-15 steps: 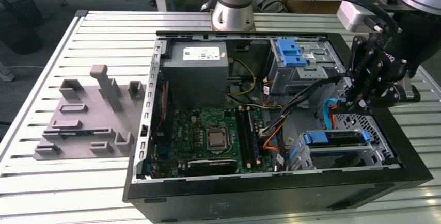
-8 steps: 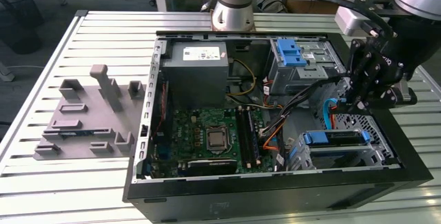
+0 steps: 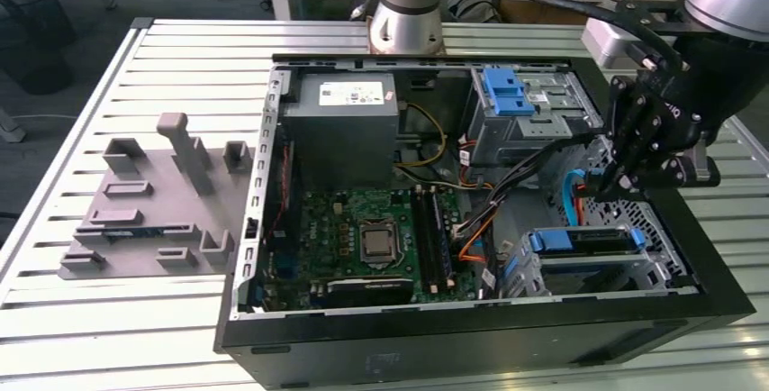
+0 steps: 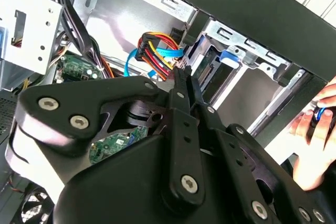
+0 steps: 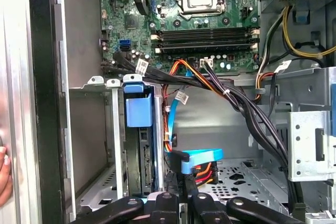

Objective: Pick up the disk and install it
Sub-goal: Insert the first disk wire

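Exterior view: claw (image 3: 619,179) hangs at frame right, inside the open computer case (image 3: 481,341), over the cable bundle (image 3: 529,170). The disk (image 3: 585,240) sits below it toward the lower right, seated in the drive cage (image 3: 655,269), long axis across the frame.

Second wrist view: claw linkage up close; clenched or released, cannot tell. A hand (image 4: 315,129) at right edge.

First wrist view: disk stands edge-on at lower left, blue tab up; blue cable (image 5: 202,158) beside it.
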